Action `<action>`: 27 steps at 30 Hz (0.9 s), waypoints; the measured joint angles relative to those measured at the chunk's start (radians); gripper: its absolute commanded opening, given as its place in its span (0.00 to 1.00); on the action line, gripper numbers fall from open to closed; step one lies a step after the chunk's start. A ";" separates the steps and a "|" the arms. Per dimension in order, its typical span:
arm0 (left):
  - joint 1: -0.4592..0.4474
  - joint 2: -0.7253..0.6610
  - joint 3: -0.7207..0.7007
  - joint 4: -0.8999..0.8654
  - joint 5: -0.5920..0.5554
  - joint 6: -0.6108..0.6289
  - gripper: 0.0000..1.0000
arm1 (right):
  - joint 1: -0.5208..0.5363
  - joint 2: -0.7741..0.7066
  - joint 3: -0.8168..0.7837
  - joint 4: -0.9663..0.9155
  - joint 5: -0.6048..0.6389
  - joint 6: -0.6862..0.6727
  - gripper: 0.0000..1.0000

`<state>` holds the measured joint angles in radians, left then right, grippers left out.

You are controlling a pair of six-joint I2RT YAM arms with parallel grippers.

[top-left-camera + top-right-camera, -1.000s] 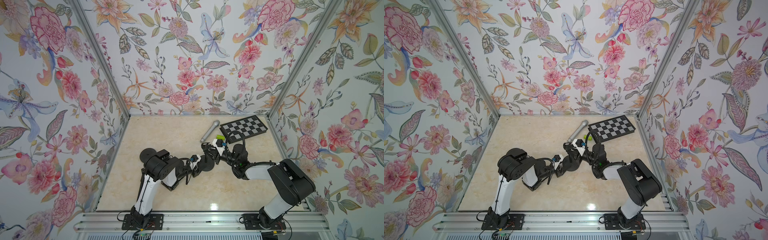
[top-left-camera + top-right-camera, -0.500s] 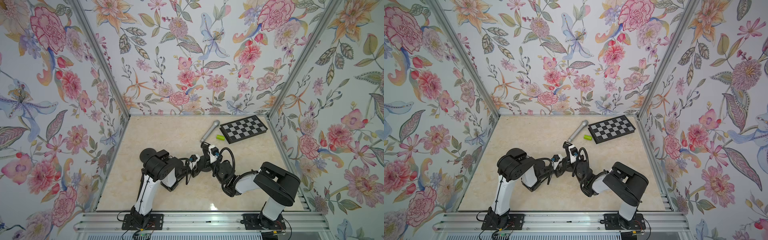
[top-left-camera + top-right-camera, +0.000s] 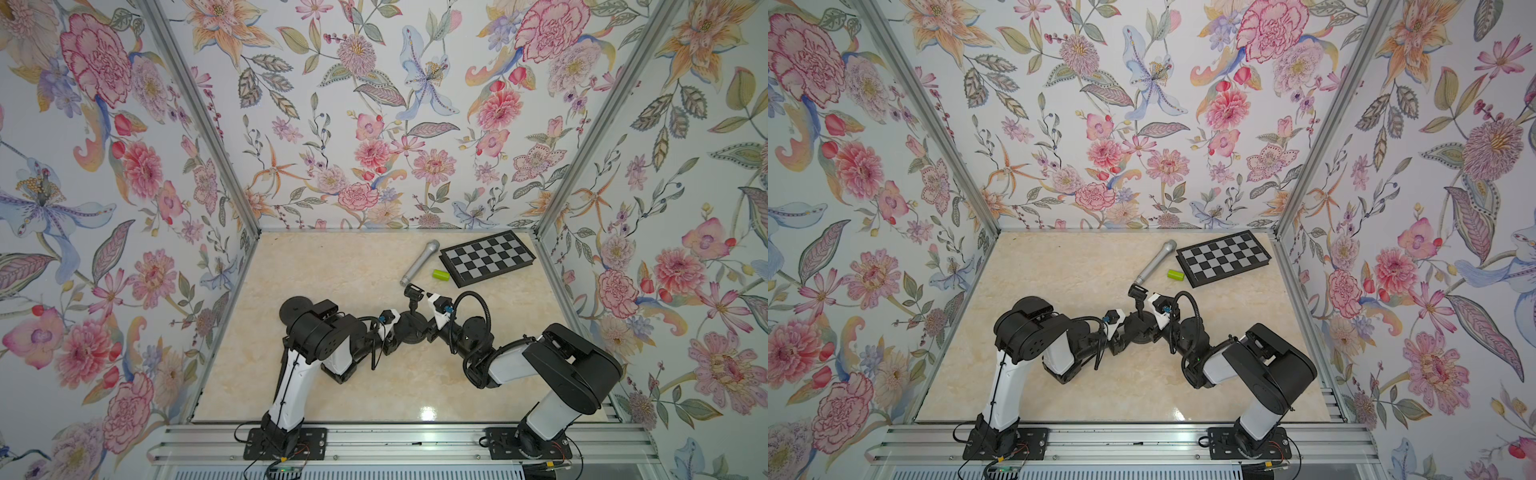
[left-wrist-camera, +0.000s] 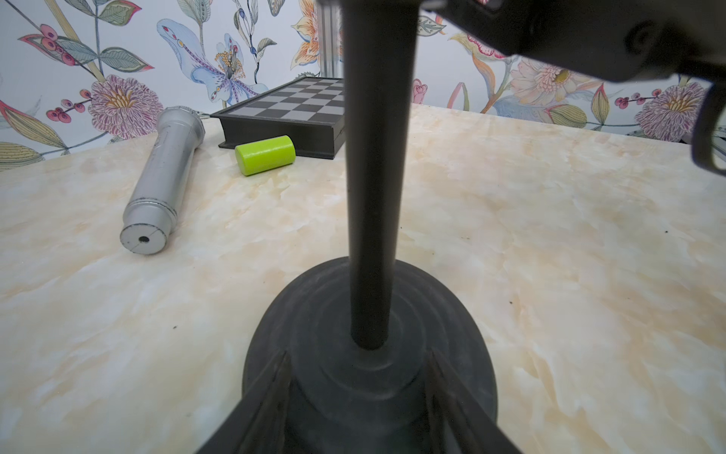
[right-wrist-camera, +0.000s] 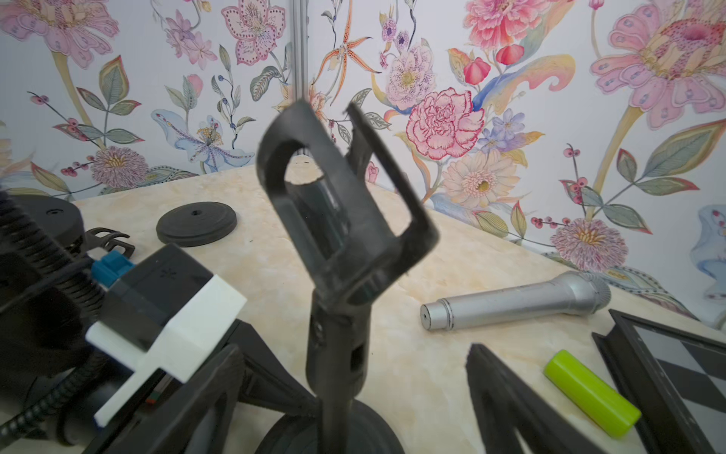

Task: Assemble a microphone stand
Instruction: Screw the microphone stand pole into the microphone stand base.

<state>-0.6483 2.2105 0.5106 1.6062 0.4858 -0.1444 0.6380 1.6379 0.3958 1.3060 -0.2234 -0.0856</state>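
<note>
The black microphone stand stands upright at the table's middle, with its round base (image 3: 411, 332) on the marble and its pole (image 4: 373, 188) rising from it. A U-shaped clip (image 5: 338, 196) tops the pole and holds nothing. My left gripper (image 4: 358, 353) is half open at the foot of the pole, one finger on each side. My right gripper (image 5: 355, 350) is open, its fingers (image 5: 506, 397) standing well clear of the pole on both sides. The silver microphone (image 3: 419, 262) lies on the table behind the stand.
A green cylinder (image 3: 441, 274) lies between the microphone and a chessboard box (image 3: 486, 257) at the back right. A second black disc (image 5: 196, 222) lies by the left arm's elbow (image 3: 320, 332). Floral walls enclose three sides.
My right gripper has opened and let go of the stand's pole, and its arm has swung back to the right. The left gripper has kept still over the base.
</note>
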 measured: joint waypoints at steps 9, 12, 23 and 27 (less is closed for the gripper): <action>0.002 0.000 -0.002 0.000 0.001 -0.001 0.55 | -0.137 0.064 0.137 -0.110 -0.424 0.049 0.48; 0.002 0.000 -0.002 0.000 0.001 -0.001 0.55 | -0.136 0.085 0.145 -0.109 -0.441 0.068 0.27; 0.002 0.000 0.003 0.000 0.000 -0.002 0.55 | 0.131 0.109 0.058 0.069 0.252 0.070 0.00; 0.002 0.000 0.002 0.000 -0.001 -0.001 0.55 | 0.268 0.211 0.057 0.244 0.625 0.072 0.00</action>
<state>-0.6464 2.2105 0.5129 1.6066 0.4850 -0.1455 0.9062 1.8488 0.4530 1.5501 0.4019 -0.0139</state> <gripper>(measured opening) 0.547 0.265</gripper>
